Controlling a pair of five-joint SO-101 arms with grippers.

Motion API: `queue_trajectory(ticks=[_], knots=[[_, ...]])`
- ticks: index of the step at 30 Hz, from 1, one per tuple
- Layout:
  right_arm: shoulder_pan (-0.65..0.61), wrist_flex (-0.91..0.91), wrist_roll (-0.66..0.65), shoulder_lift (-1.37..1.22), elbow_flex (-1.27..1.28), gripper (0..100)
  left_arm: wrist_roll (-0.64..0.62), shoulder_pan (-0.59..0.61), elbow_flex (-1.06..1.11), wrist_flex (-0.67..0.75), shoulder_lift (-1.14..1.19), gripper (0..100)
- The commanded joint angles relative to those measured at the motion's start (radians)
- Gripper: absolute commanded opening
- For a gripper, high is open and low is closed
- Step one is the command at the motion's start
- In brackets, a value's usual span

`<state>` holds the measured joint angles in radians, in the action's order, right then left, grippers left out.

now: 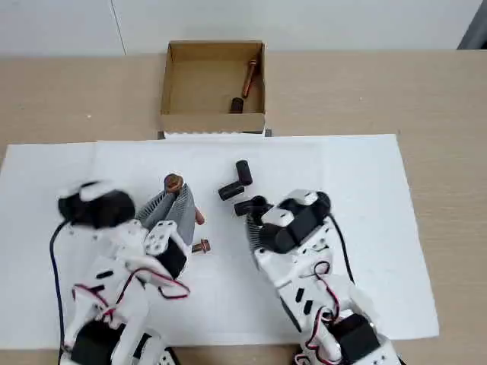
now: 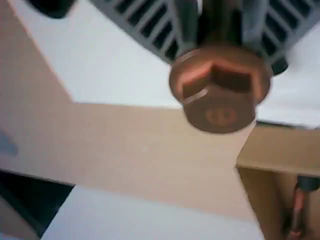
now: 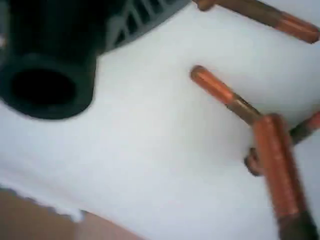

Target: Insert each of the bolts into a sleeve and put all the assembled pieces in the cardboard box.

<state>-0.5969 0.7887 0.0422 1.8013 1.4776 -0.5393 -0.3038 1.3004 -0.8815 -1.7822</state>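
My left gripper (image 1: 174, 195) is shut on a copper bolt (image 1: 173, 182), lifted over the white paper with its hex head (image 2: 220, 90) facing the cardboard box (image 1: 173, 84). My right gripper (image 1: 255, 207) is shut on a black sleeve (image 3: 47, 87), its bore open toward the camera. Three loose sleeves (image 1: 243, 172) (image 1: 230, 190) lie just beyond it. A loose bolt (image 1: 202, 245) rests between the arms, and another (image 1: 199, 217) pokes out beside the left fingers. Copper bolts (image 3: 220, 92) (image 3: 275, 150) appear in the right wrist view. One bolt in a sleeve (image 1: 245, 85) lies in the box.
A white paper sheet (image 1: 365, 198) covers the wooden table (image 1: 380, 91) under both arms. The box stands at the paper's far edge, and its corner (image 2: 280, 165) shows in the left wrist view. Bare paper lies to the right of the right arm.
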Motion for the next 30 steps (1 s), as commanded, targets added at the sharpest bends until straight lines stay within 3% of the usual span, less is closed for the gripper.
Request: queue_trajectory(ticks=[1, 6, 11, 30], knots=[[-0.068, -0.102, 0.000, 0.012, 0.029, 0.3, 0.002, -0.003, -0.002, 0.031, -0.040, 1], [-0.166, -0.163, -0.078, 0.012, 0.100, 0.3, -0.063, -0.003, -0.005, 0.141, -0.035, 1], [-0.186, -0.226, -0.155, 0.012, 0.150, 0.3, -0.069, -0.011, -0.001, 0.218, -0.031, 1], [-0.182, -0.231, -0.201, 0.012, 0.104, 0.3, -0.066, -0.101, -0.004, 0.129, -0.032, 1]])
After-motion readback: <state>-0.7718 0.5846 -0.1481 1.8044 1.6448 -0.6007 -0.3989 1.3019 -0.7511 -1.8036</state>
